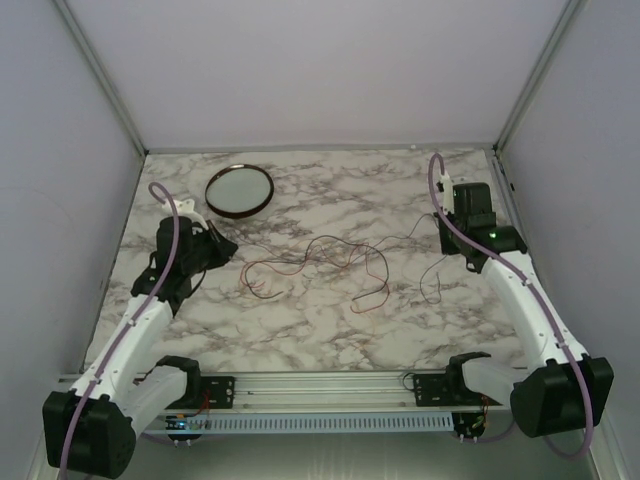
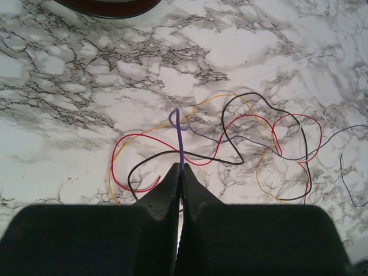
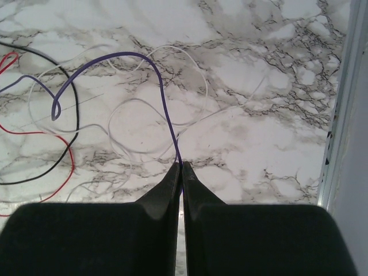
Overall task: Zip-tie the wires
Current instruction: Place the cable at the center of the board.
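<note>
The wires (image 1: 320, 258) lie in a loose tangle of red, black, yellow, white and purple strands on the marble table (image 1: 300, 330) between the two arms. My left gripper (image 2: 180, 167) is shut on a purple wire (image 2: 181, 144) that rises from its tips to a small loop, with red (image 2: 141, 135) and black strands just beyond. My right gripper (image 3: 180, 165) is shut on a purple wire (image 3: 126, 54) that arcs up and left to a hooked bend. In the top view the left gripper (image 1: 224, 246) is at the tangle's left end and the right gripper (image 1: 446, 240) at its right end.
A round dark-rimmed dish (image 1: 239, 190) sits at the back left, just beyond the left gripper, and its edge (image 2: 109, 7) shows at the top of the left wrist view. A metal frame rail (image 3: 339, 115) and the enclosure wall run close on the right gripper's right side.
</note>
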Action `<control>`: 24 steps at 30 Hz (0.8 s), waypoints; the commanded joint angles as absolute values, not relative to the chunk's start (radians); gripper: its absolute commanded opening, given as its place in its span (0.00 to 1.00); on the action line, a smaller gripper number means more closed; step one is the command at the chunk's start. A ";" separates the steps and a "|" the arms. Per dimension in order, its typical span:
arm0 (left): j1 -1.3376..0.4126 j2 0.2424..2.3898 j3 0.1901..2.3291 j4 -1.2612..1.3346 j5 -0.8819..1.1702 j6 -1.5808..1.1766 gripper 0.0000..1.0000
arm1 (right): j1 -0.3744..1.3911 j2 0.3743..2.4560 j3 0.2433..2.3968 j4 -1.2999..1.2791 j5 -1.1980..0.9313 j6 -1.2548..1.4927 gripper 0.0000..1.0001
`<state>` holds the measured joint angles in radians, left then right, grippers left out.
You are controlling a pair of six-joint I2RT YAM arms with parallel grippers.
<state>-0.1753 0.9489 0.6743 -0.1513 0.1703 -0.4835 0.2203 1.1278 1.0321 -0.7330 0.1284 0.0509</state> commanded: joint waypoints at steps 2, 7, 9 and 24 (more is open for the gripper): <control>-0.168 0.913 0.628 -0.032 0.165 -0.507 0.00 | 0.203 1.126 1.004 -0.639 0.195 0.115 0.00; -0.167 0.942 0.597 -0.061 0.131 -0.508 0.00 | 0.181 1.164 0.956 -0.633 0.205 0.123 0.00; -0.166 0.948 0.572 -0.074 0.108 -0.512 0.02 | 0.177 1.183 0.952 -0.637 0.200 0.126 0.00; -0.163 0.968 0.474 -0.068 -0.005 -0.590 0.41 | 0.171 1.366 0.959 -0.647 0.139 0.126 0.00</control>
